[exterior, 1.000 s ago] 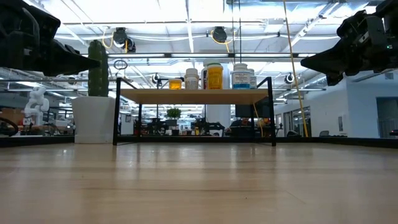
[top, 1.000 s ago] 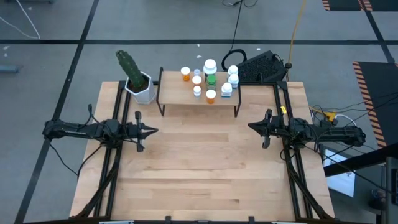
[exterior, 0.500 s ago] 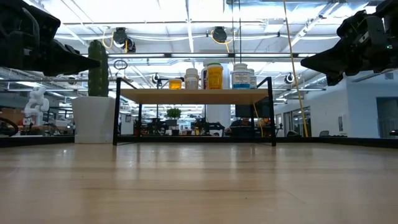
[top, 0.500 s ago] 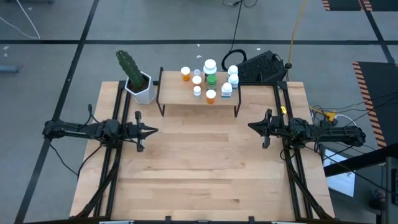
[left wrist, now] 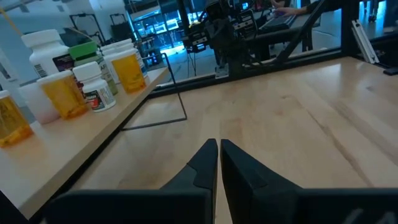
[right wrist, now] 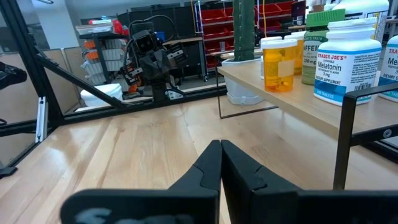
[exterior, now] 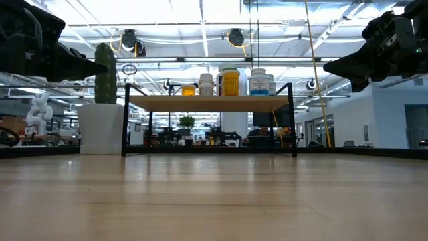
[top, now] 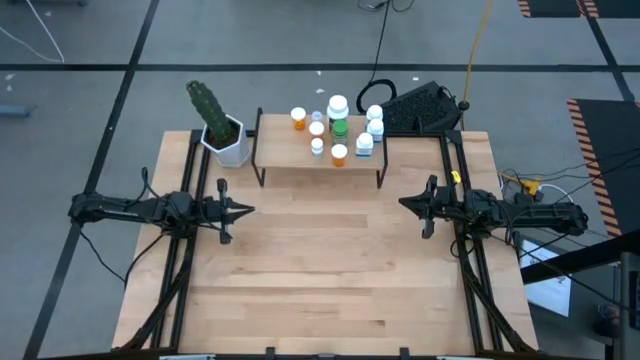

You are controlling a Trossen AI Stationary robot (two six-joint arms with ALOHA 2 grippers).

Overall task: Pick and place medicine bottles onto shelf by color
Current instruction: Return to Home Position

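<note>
Overhead, ceiling lights (exterior: 200, 17); wooden table (top: 320, 270) carries shelf (top: 285, 150), bottles (top: 339, 126).

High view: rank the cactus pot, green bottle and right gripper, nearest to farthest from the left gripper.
From the left gripper:
1. cactus pot, beside the shelf, at its left end.
2. green bottle, on the shelf.
3. right gripper, on the opposite side.
</note>
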